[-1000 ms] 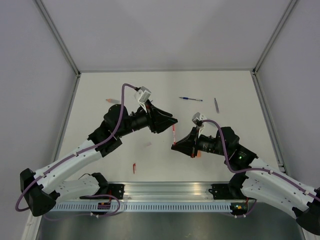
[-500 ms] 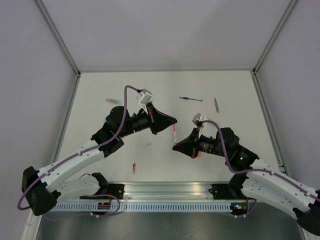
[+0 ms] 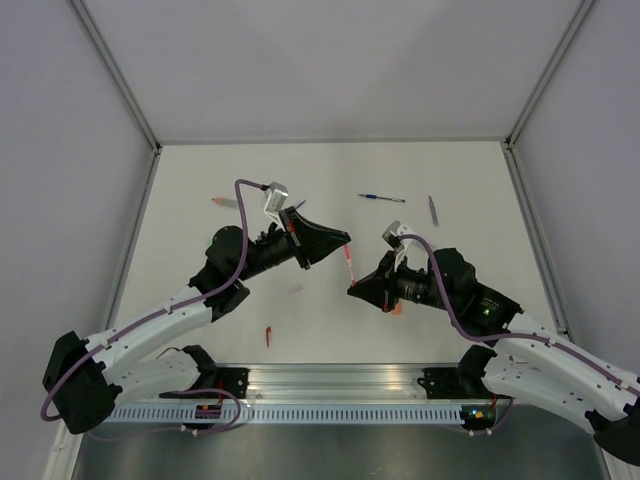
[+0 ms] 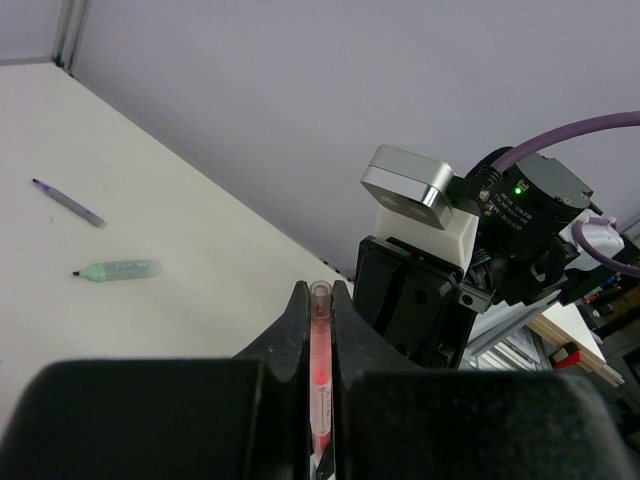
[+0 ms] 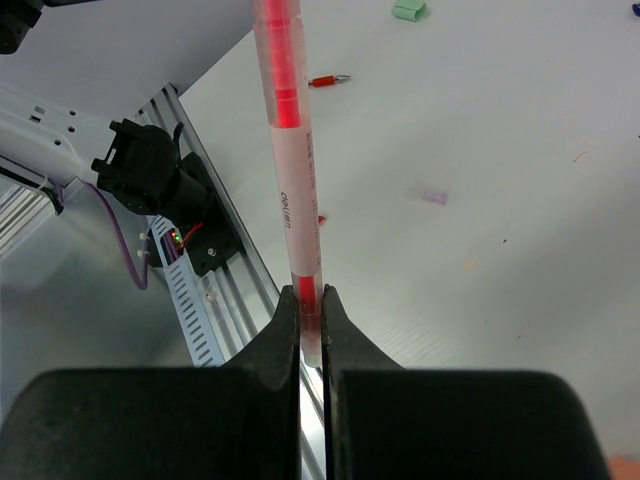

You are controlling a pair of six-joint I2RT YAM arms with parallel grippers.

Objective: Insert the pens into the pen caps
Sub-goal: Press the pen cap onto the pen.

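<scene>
Above the middle of the table (image 3: pixel 455 170), the left gripper (image 3: pixel 343 241) and the right gripper (image 3: pixel 353 289) are each clamped on one end of the red pen (image 3: pixel 348 266). Its capping seems nearly finished. The blue pen (image 3: pixel 382 198) and grey pen (image 3: pixel 432 209) lie farther back, apparently not yet capped.

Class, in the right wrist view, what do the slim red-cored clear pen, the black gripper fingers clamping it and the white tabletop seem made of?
Slim red-cored clear pen: probably glossy translucent plastic; the red core shows through the barrel. Black gripper fingers: seemingly matte moulded plastic, without shine. White tabletop: smooth matte sheet, perhaps laminate; the look leaves it open.
</scene>
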